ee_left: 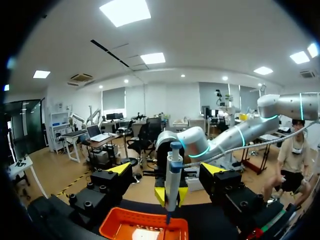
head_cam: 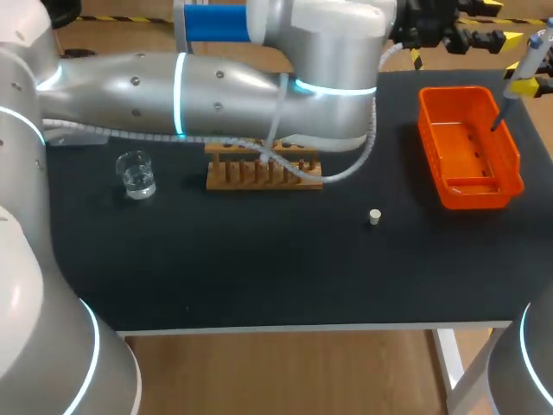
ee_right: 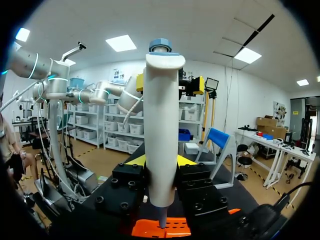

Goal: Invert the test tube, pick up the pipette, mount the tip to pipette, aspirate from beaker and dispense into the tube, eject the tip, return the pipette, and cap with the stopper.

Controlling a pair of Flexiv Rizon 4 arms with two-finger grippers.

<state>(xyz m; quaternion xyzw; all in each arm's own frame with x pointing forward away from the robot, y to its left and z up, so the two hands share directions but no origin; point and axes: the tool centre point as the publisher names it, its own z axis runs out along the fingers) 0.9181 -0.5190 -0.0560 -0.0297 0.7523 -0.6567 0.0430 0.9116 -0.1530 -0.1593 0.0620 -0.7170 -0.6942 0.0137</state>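
Broadly, the black table (head_cam: 259, 277) carries everything; my left arm (head_cam: 216, 86) comes in from the left and stretches across the far side toward the right corner; its gripper (ee_left: 167, 170) has both fingers spread well apart with nothing pressed between them, and it faces the pipette without touching it; the orange tray (head_cam: 429, 130) sits at the table's far right; the wooden test tube rack (head_cam: 259, 175) stands near the far middle, partly behind the left arm's cable (head_cam: 346, 169); my right gripper (ee_right: 161, 160) is clamped on the pipette (ee_right: 161, 125), its fingers pressing the white body from two sides, holding it upright with the narrow end pointing down over the tray; the clear glass beaker (head_cam: 136, 175) stands left of the rack, apart from it; the small pale stopper (head_cam: 374, 217) lies on bare table between rack and tray, nearer the front, touching neither.
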